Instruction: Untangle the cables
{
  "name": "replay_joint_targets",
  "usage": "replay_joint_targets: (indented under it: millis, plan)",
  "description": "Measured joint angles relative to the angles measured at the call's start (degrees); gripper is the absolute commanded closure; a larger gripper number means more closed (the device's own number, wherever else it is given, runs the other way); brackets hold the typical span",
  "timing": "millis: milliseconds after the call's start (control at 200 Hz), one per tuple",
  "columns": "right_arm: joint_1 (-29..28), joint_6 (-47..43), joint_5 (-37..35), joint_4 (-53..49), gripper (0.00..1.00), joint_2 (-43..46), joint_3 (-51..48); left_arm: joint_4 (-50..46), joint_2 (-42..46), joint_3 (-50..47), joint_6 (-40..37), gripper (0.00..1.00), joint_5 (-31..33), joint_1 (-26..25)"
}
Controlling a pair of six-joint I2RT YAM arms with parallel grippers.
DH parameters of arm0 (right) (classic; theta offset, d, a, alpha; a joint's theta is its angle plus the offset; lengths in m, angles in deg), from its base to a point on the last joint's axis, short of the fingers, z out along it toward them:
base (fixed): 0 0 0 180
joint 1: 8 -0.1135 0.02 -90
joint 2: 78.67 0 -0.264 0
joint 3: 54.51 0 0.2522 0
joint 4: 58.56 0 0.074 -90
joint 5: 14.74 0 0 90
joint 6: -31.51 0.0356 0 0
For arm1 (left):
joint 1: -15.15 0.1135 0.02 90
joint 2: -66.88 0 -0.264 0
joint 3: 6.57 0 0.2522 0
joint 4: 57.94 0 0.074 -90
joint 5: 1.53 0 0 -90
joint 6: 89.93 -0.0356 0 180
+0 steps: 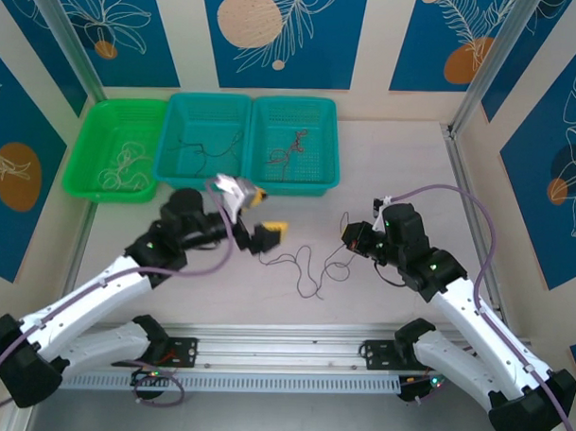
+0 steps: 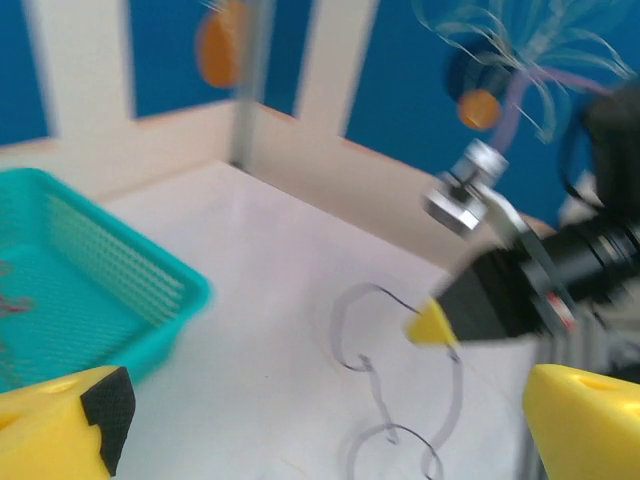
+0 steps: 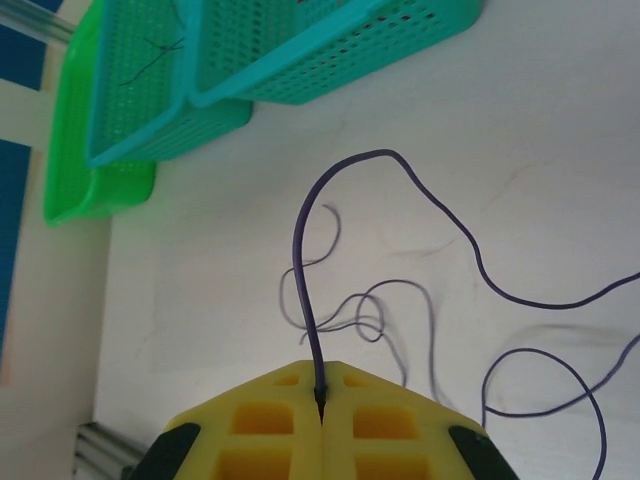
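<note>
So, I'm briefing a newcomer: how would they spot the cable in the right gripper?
Find the three baskets at the table's far edge, then look nearer, to the bare tabletop. The dark, loopy cable lies outside any basket, one end pinched in the right gripper.

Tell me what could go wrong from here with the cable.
The right jaws pinch the cable only at their tips, so a tug may slip it free. Its loops cross, so pulling could tighten a knot. The left jaws, open, sit close to the right ones and could bump them.
</note>
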Motion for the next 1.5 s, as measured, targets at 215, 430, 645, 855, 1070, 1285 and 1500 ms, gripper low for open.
replay_joint_targets:
  millis: [215,430,645,855,1070,1285,1500]
  plan:
    - [-1.11,2.67,2.82,1.42,1.0,0.0,0.72,10.64,-13.09,-3.17,-0.35,0.03,4.46,-11.72]
    - [-2.49,3.72,2.99,1.6,1.0,0.0,1.38,20.35,-26.62,-3.17,3.67,0.51,8.13,-12.63]
    - [-2.97,4.15,2.97,1.55,0.99,0.04,1.44,23.26,-29.7,-2.78,5.49,1.0,8.5,-12.63]
    - [-2.97,3.98,2.93,1.44,0.78,0.5,1.44,23.69,-28.59,-2.62,6.23,1.0,10.1,-12.63]
    - [-3.08,2.12,2.71,0.94,0.54,5.16,2.27,19.5,-21.51,-1.01,5.27,1.0,13.49,-10.95]
    - [-3.08,1.07,1.05,2.1,0.51,13.29,4.13,14.49,-15.63,5.95,3.28,1.0,15.3,-3.34]
    - [-3.08,1.57,-1.55,2.38,0.5,16.11,3.32,6.51,-15.72,18.95,1.55,1.0,17.05,9.64]
